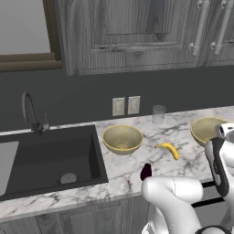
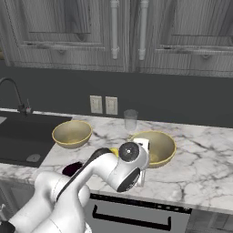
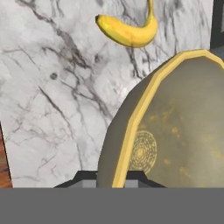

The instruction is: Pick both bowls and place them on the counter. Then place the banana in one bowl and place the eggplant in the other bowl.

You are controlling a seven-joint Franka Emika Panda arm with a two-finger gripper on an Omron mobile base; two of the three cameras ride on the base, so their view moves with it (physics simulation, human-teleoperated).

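You've got both bowls over the counter [image 1: 137, 164]: left bowl [image 1: 122, 138] sits near the sink [image 1: 45, 160], right bowl [image 2: 154, 146] is pinched by its rim in the clenched gripper [image 3: 117, 179], still held up. Lowering and release are what's left there. Banana [image 1: 168, 149] lies loose between the bowls, eggplant [image 1: 146, 171] near the front edge, neither bowled yet

A home kitchen: marble worktop [image 1: 132, 160] with a black sink [image 1: 45, 160] and tap [image 1: 31, 114] at left, grey wooden cupboards [image 1: 137, 32] above, wall sockets [image 1: 126, 105] on the dark far wall.
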